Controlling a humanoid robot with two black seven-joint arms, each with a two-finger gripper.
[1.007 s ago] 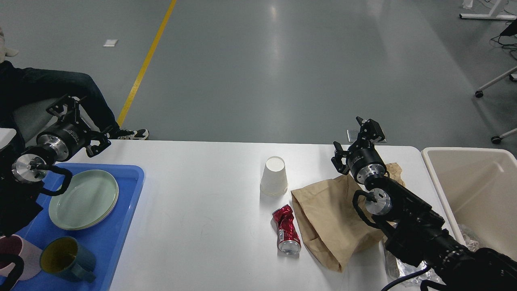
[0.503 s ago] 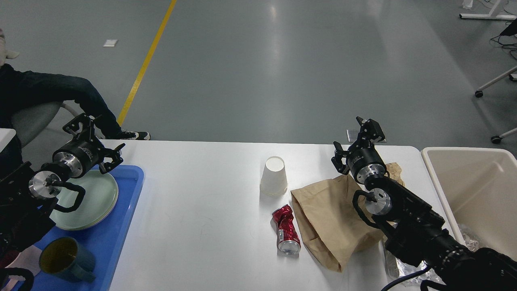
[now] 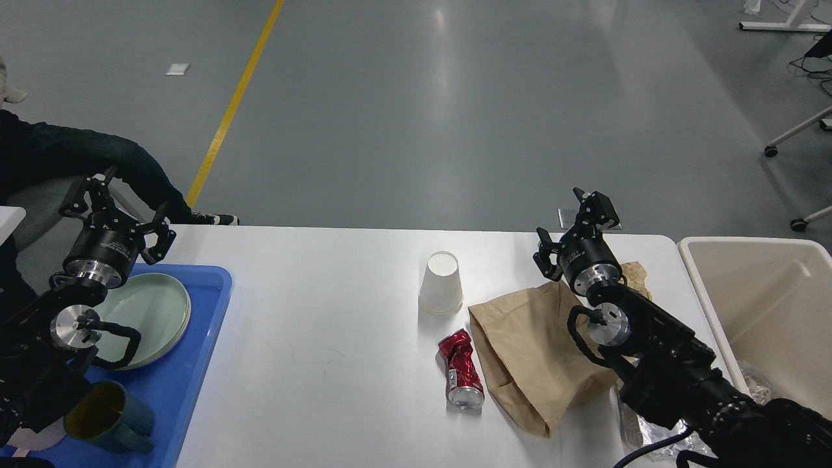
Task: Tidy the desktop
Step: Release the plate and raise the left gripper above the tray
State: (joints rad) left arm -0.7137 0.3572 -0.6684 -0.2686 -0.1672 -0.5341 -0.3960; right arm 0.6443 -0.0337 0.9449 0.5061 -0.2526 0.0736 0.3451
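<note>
The white desktop (image 3: pixel 325 305) holds an upside-down white paper cup (image 3: pixel 441 283), a crushed red can (image 3: pixel 461 369) and a brown paper bag (image 3: pixel 533 351). My left gripper (image 3: pixel 117 208) is open and empty above the far left corner of the desktop, by the blue tray (image 3: pixel 188 364). My right gripper (image 3: pixel 572 224) is open and empty above the far end of the bag.
The blue tray holds stacked pale green plates (image 3: pixel 153 312) and a dark teal mug (image 3: pixel 107 416). A beige bin (image 3: pixel 760 312) stands at the right of the desktop. Crumpled foil (image 3: pixel 656 432) lies under my right arm. A seated person (image 3: pixel 58 156) is at far left.
My left gripper swung right over the tray, then turned back left and upright. The right arm and the things on the desktop have not moved.
</note>
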